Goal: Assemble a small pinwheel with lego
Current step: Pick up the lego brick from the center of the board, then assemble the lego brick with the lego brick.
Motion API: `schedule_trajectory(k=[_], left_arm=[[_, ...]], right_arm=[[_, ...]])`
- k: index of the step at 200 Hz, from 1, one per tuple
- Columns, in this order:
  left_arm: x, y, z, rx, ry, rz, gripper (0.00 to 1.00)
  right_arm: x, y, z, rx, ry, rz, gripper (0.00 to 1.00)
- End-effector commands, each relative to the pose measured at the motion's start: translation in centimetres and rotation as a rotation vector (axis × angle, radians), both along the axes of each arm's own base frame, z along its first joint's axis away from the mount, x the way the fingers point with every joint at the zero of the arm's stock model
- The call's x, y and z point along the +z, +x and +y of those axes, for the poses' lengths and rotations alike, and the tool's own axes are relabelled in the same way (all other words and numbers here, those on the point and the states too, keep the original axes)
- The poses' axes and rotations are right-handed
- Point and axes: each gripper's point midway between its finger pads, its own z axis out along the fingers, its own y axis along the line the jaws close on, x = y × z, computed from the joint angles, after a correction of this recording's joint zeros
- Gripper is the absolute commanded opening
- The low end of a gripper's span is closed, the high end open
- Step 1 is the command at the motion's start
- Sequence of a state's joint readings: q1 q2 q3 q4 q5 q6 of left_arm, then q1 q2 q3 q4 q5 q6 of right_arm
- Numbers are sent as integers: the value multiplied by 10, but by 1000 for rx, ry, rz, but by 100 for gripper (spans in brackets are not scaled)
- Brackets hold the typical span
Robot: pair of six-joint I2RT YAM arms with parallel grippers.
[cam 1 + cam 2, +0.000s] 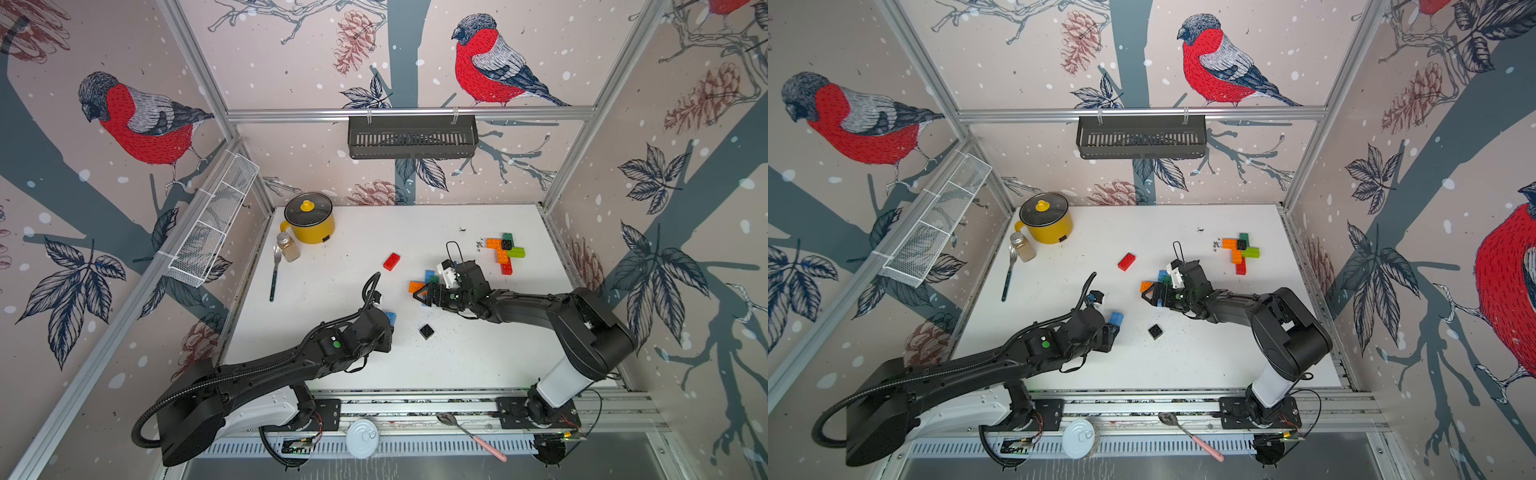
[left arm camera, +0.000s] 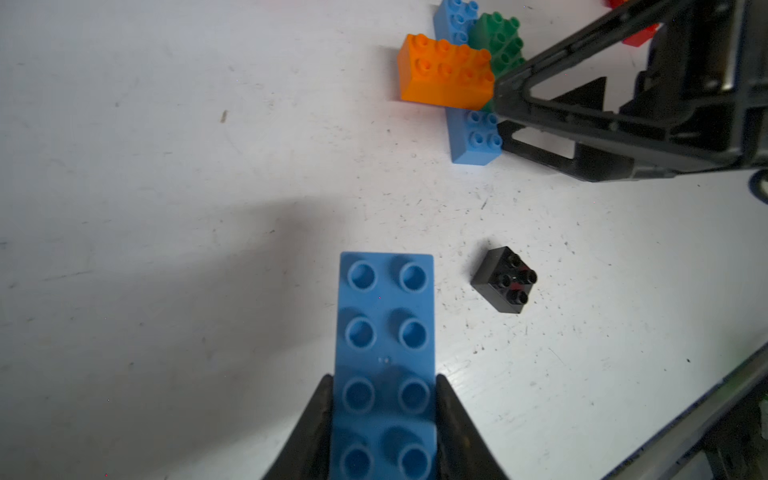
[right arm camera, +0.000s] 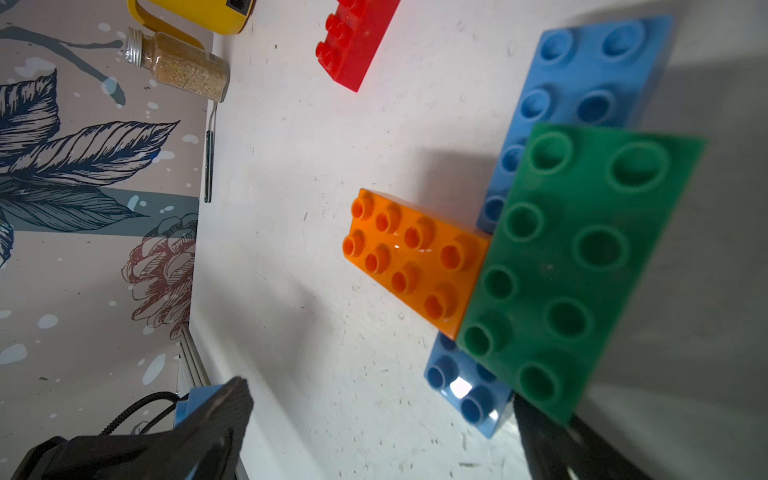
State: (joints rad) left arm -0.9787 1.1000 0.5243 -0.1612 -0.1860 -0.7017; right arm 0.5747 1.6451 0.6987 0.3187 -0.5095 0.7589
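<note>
Swing your left claw [image 2: 384,378], clamped on the blue brick [image 2: 384,311], sideways and you'll pass above the black square [image 2: 505,279].

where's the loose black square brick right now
In both top views the black square brick lies alone on the table, just right of the left pincer, which grips a blue brick.

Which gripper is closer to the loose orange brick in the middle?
Right. The right gripper sits right beside the orange brick; the left gripper, shut on a blue brick, is well apart.
</note>
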Motion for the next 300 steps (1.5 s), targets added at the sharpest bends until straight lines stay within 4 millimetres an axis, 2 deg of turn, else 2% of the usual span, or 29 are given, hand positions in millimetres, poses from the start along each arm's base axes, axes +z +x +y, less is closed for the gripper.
schedule_trajectory(k=[1, 21, 63, 101, 137, 165, 185, 190, 249, 300], left_arm=[[17, 7, -23, -103, -25, -70, 24], [18, 20, -32, -97, 12, -94, 24], [4, 42, -60, -113, 79, -89, 22], [-9, 64, -77, -56, 126, -65, 20], [-18, 79, -89, -34, 147, -48, 19], [-23, 89, -91, -7, 162, -38, 19], [-36, 91, -85, -3, 189, -11, 18], [-28, 97, -92, 1, 170, -21, 18], [-30, 97, -98, -38, 169, -10, 18], [-38, 96, -94, -22, 188, 4, 17]], right_arm=[[21, 5, 8, 45, 45, -64, 99], [23, 8, -5, 20, 19, -62, 99], [11, 12, -54, -61, -65, -41, 99], [11, 18, -76, -93, -148, -71, 99], [11, 19, -73, -74, -139, -69, 99], [14, 19, -66, -61, -110, -72, 99], [10, 19, -63, -51, -111, -60, 99], [9, 19, -62, -47, -110, -60, 99], [1, 22, -53, -33, -117, -46, 99], [-5, 27, -49, -33, -136, -35, 99]])
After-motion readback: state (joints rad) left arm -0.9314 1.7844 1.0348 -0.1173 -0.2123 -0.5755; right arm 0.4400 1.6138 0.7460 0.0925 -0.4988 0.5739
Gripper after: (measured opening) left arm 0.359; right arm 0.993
